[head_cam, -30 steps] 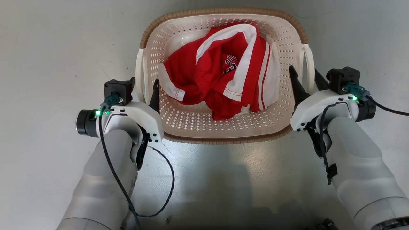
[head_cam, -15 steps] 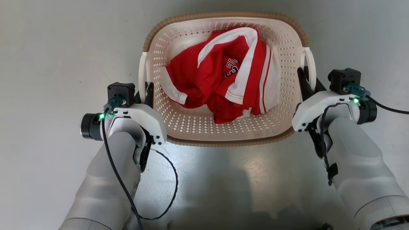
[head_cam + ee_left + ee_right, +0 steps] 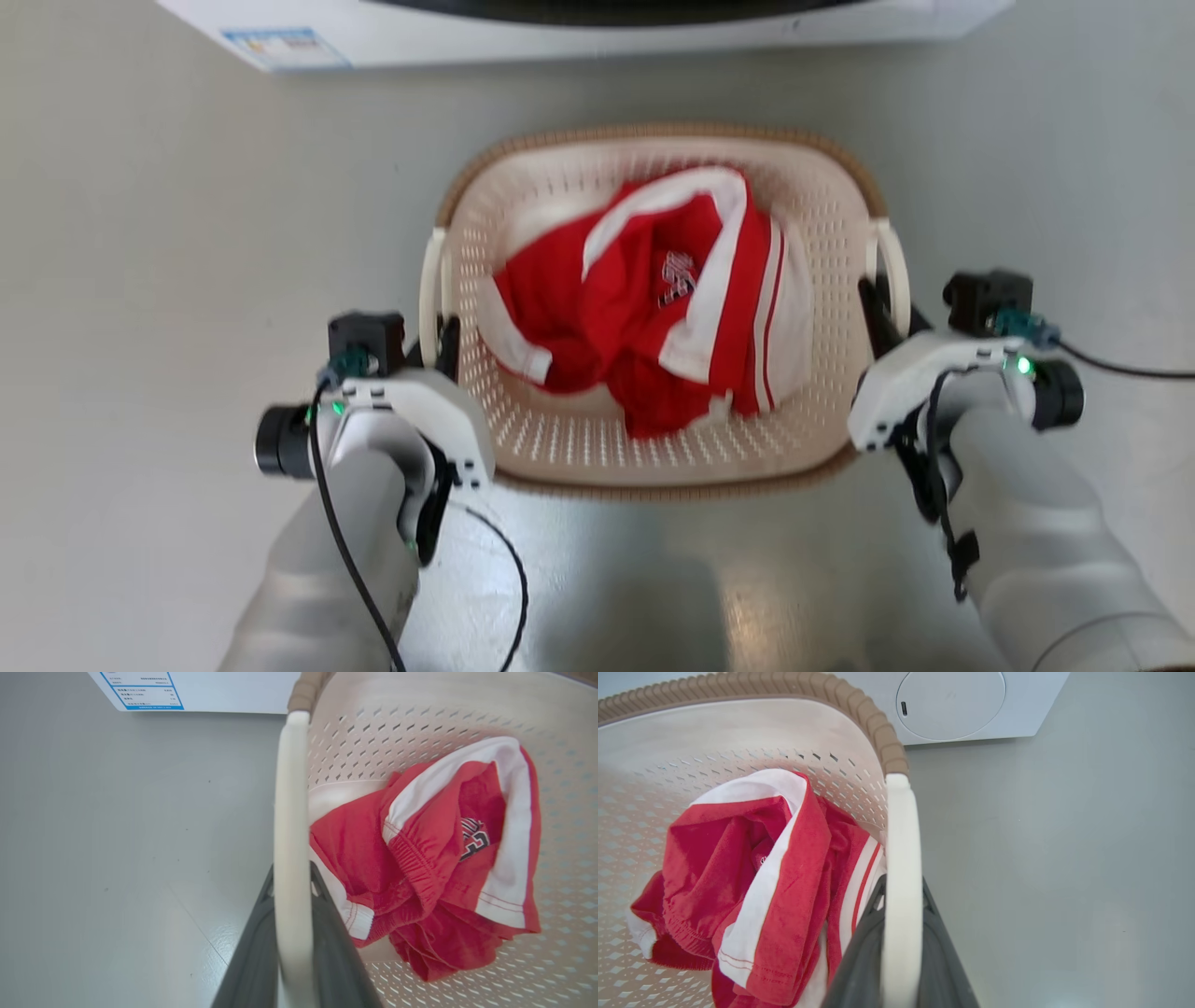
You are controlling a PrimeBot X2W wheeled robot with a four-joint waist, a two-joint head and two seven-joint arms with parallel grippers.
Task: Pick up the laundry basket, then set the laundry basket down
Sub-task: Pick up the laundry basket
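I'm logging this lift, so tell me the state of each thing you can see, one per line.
Laundry basket: upright, gripped by both side handles, holding one garment.
Left gripper: shut on the basket's left handle.
Right gripper: shut on the basket's right handle.
Red and white garment: crumpled, lying inside the basket.
Round hatch on the washing machine: closed.
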